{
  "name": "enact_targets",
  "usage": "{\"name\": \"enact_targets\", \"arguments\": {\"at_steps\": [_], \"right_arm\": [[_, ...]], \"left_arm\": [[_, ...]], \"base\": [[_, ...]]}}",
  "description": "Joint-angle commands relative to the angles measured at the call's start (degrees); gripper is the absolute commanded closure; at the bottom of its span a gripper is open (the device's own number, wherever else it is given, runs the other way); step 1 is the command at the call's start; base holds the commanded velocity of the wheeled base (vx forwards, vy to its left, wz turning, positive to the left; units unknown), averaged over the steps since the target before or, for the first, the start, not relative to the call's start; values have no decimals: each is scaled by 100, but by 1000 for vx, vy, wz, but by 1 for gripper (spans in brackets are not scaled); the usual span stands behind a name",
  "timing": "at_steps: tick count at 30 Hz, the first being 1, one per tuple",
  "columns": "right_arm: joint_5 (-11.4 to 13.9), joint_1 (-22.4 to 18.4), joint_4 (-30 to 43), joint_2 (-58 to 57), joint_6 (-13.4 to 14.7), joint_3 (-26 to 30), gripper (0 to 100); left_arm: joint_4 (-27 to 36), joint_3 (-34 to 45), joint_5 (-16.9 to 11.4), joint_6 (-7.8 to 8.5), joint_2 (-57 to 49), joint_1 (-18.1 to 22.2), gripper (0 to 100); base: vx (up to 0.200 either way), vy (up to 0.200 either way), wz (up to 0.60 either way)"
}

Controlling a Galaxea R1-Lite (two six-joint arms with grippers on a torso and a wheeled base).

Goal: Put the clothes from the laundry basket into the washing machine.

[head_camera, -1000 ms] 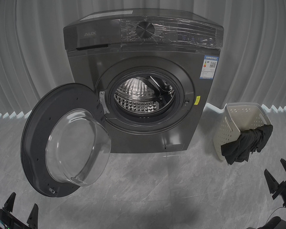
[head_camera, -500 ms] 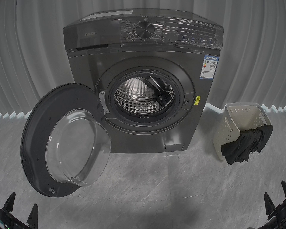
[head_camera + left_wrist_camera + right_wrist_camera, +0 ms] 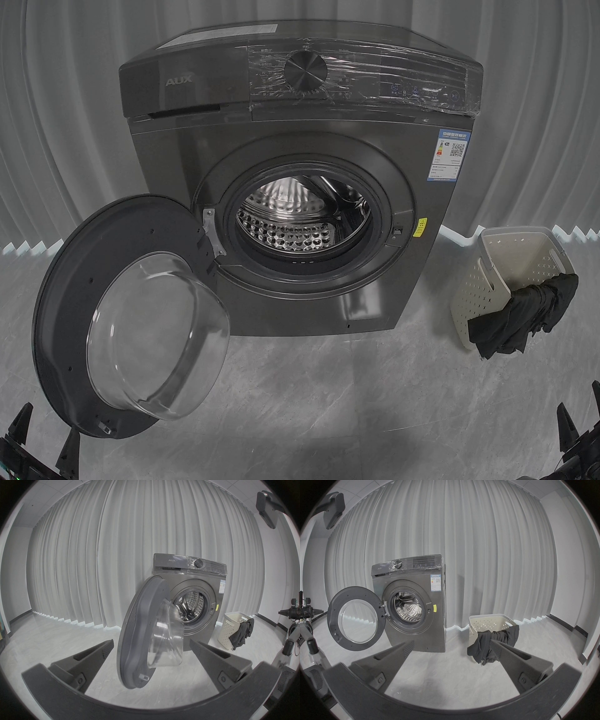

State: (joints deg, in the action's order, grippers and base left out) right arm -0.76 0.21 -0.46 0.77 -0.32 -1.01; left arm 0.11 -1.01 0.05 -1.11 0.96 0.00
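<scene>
The black clothes (image 3: 525,315) hang over the near rim of the basket (image 3: 494,281), on the floor right of the open washer (image 3: 294,125). The right gripper (image 3: 580,409), released and empty, is the nearer one; the clothes lie ahead of it, slightly left. The left gripper (image 3: 50,420), also released, is well apart.

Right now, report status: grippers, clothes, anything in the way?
Open, empty: left gripper, right gripper. Dark clothes hang over the basket rim, right of the washer. Its door swung open leftward, off the basket path.
</scene>
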Motion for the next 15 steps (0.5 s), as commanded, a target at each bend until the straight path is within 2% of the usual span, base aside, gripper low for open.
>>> {"name": "enact_targets", "arguments": {"at_steps": [1,4,15], "right_arm": [[5,6,-6,-77,5,101,0],[5,6,-6,-77,5,101,0],[5,6,-6,-77,5,101,0]], "left_arm": [[-11,92,4,-3,-96,0,0],[-2,92,13,-3,-96,9,0],[-2,92,13,-21,-96,0,0]], "base": [[0,0,0],[0,0,0],[0,-200,0]]}}
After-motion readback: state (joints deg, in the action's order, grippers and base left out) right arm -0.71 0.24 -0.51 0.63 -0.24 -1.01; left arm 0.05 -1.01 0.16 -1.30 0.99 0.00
